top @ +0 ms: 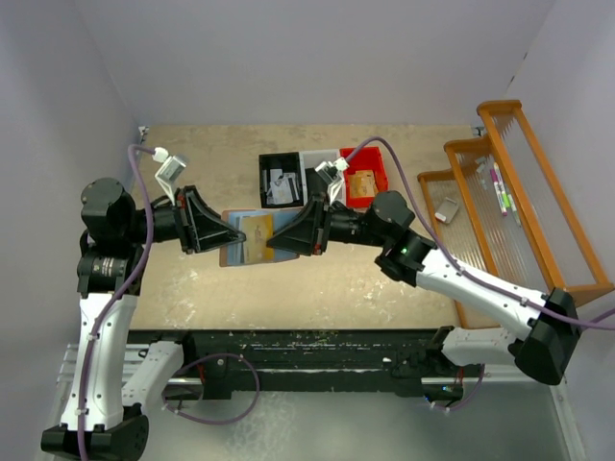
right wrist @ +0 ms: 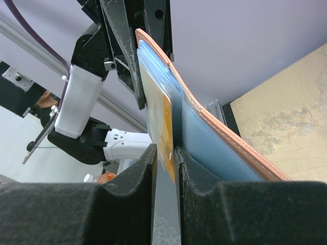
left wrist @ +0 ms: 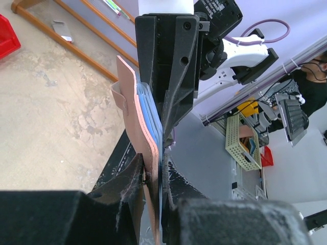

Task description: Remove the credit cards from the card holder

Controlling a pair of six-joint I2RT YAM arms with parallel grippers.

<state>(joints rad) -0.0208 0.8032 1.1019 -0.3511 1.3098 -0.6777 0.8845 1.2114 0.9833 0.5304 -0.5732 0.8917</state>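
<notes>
My left gripper (top: 233, 235) holds the card holder (top: 238, 254) up above the table, opened out, and is shut on its edge. In the left wrist view the holder (left wrist: 147, 127) stands edge-on between the pads, salmon-pink outside and blue inside. My right gripper (top: 272, 240) faces it from the right. A credit card (right wrist: 162, 127) with an orange face sticks out of a blue slot of the holder (right wrist: 225, 143). The card's end lies between the right gripper's (right wrist: 166, 153) fingers, which stand slightly apart, with a gap on the card's left side.
A black bin (top: 281, 179), a pale bin (top: 315, 161) and a red bin (top: 365, 173) stand behind the grippers. A stepped wooden rack (top: 519, 202) with pens fills the right side, and a small grey item (top: 448, 209) lies on its lowest step.
</notes>
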